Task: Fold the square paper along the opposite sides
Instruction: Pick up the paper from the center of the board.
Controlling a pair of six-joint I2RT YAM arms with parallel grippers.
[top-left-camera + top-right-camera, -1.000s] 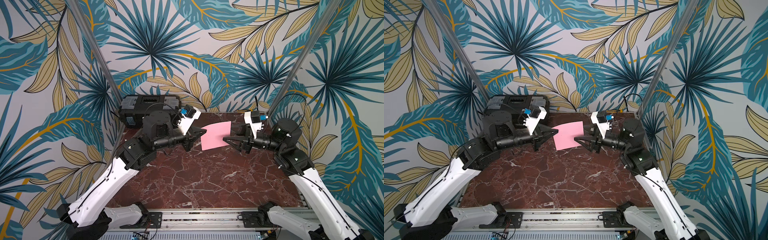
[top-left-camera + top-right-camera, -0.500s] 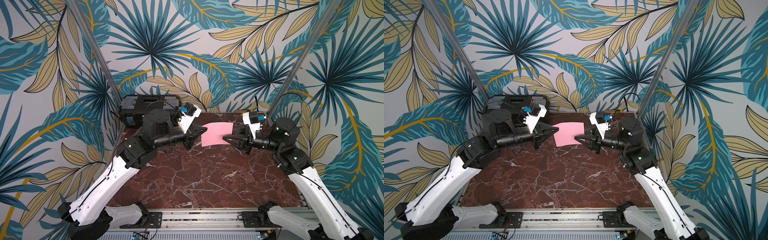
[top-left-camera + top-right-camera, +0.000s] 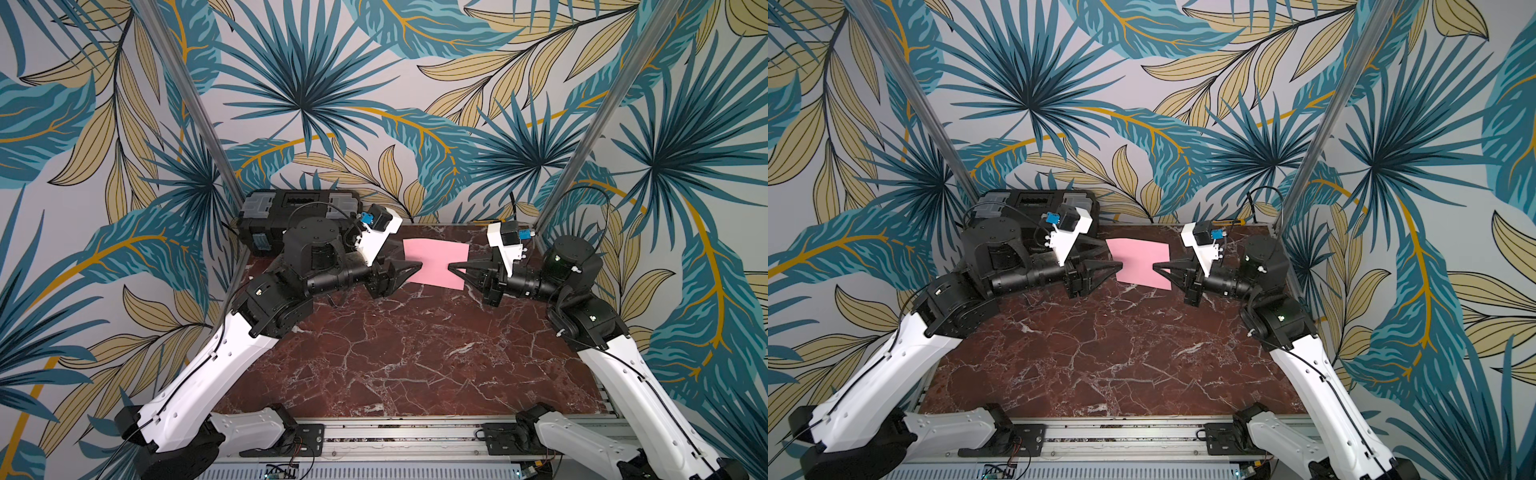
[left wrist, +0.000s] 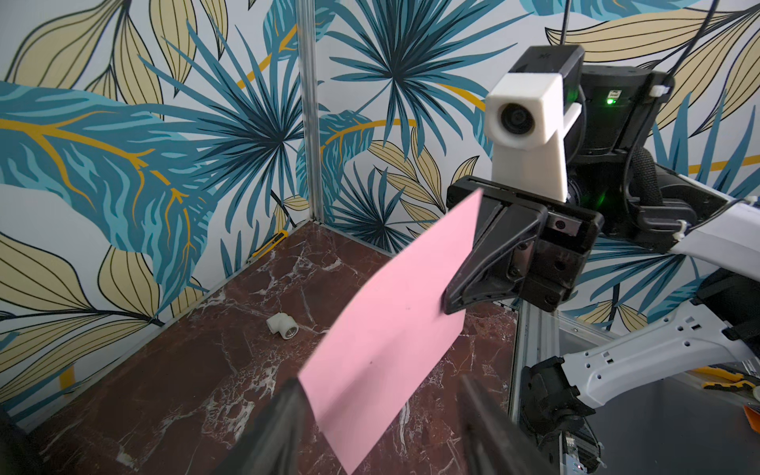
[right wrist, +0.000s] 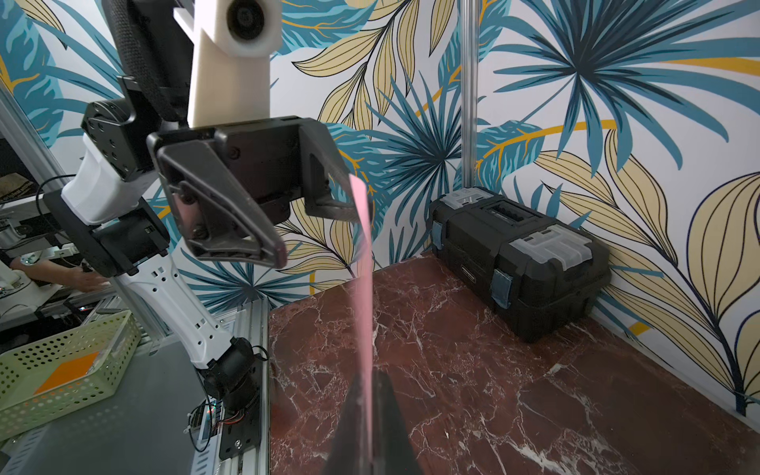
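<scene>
Square paper [image 3: 435, 262]: aloft above far tabletop [image 3: 415, 353], pinched at one edge by closed right gripper [image 3: 452, 266]. Left gripper [image 3: 419, 264]: jaws wide, astride opposite edge, gripping nothing. Risk: one-sided hold, likely sag or twist.

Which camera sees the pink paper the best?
The left wrist view: the square paper shows its broad flat face there, large, with the right gripper shut on its far edge. In both top views the square paper looks small. The right wrist view sees it edge-on, as a thin strip.
</scene>
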